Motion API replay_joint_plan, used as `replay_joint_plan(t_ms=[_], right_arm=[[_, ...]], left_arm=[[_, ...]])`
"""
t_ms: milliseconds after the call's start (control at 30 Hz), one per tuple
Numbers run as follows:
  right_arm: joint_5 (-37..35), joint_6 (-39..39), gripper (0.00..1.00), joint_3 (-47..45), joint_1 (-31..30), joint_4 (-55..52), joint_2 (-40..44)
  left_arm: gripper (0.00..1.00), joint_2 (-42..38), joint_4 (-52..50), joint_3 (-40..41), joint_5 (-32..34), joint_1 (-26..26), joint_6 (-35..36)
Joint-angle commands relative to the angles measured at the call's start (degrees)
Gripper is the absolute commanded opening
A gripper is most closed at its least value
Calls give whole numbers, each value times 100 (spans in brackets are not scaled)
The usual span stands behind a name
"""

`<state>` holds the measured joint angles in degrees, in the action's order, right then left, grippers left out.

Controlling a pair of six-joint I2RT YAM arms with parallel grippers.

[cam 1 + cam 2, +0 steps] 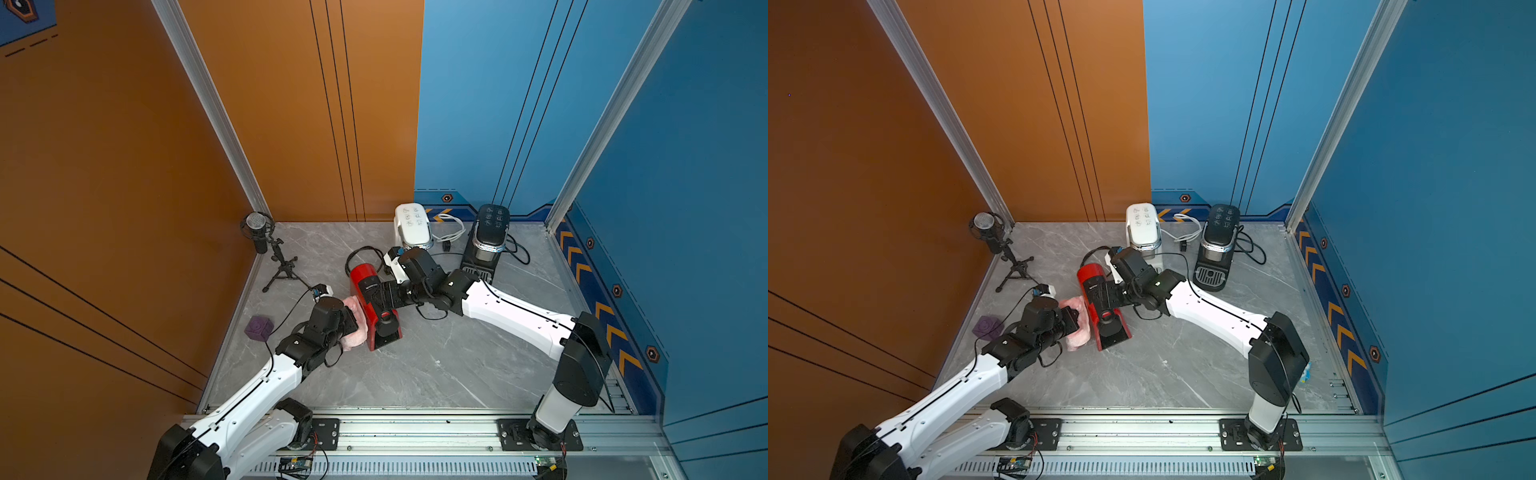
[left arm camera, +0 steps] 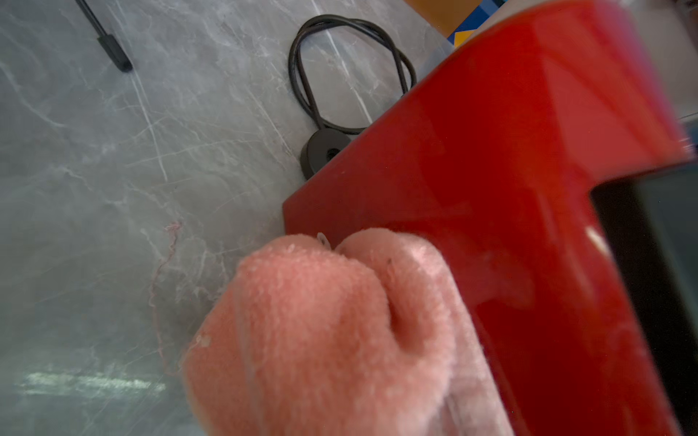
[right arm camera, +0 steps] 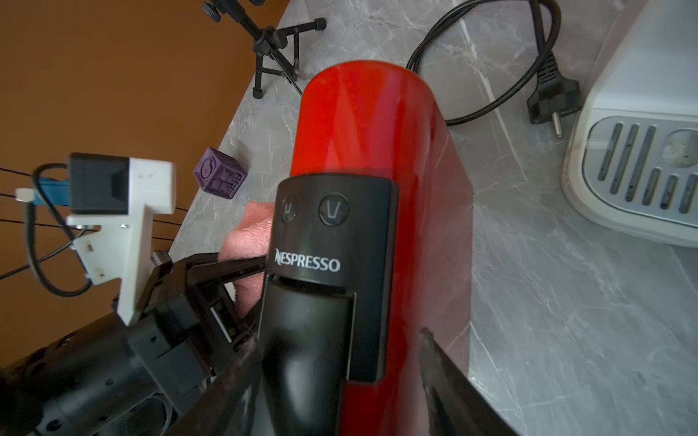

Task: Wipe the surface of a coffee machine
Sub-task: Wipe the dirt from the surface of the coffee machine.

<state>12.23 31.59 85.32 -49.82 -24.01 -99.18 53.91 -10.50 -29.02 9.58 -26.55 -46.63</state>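
Note:
A red coffee machine (image 1: 365,282) (image 1: 1091,275) stands mid-table, with a black head and two buttons (image 3: 332,211). My left gripper (image 1: 350,321) (image 1: 1072,316) is shut on a bunched pink cloth (image 1: 354,338) (image 1: 1077,334). The cloth (image 2: 321,332) is pressed against the machine's red side wall (image 2: 510,196) low down and hides the left fingers in the left wrist view. My right gripper (image 1: 384,296) (image 3: 336,351) straddles the machine's black head from above. One of its fingers (image 3: 241,362) lies on each flank, holding the machine.
A white coffee machine (image 1: 411,224) and a black one (image 1: 489,232) stand at the back with loose cords. A microphone on a tripod (image 1: 261,235) and a purple cube (image 1: 258,328) sit by the orange wall. The red machine's black cord (image 2: 340,71) lies coiled behind it.

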Motion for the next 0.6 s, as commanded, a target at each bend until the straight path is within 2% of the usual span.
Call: replay_joint_plan(t_ms=[0, 133, 233, 367, 433, 567], right_arm=[[-5, 66, 66, 89, -7, -482, -322], [2, 48, 66, 107, -90, -478, -407], [-1, 82, 66, 122, -98, -473, -454], [-55, 101, 66, 49, -97, -473, -378], [-78, 110, 66, 16, -98, -473, -318], [-29, 136, 66, -36, -88, -493, -222]], left_arm=[[0, -32, 168, 309, 423, -69, -217], [0, 40, 777, 936, 354, -67, -393], [0, 455, 1370, 1325, 174, -100, -548], [0, 1045, 1445, 978, -28, -367, -242], [0, 858, 1388, 795, 139, -556, -219], [0, 129, 435, 107, 313, -579, 41]])
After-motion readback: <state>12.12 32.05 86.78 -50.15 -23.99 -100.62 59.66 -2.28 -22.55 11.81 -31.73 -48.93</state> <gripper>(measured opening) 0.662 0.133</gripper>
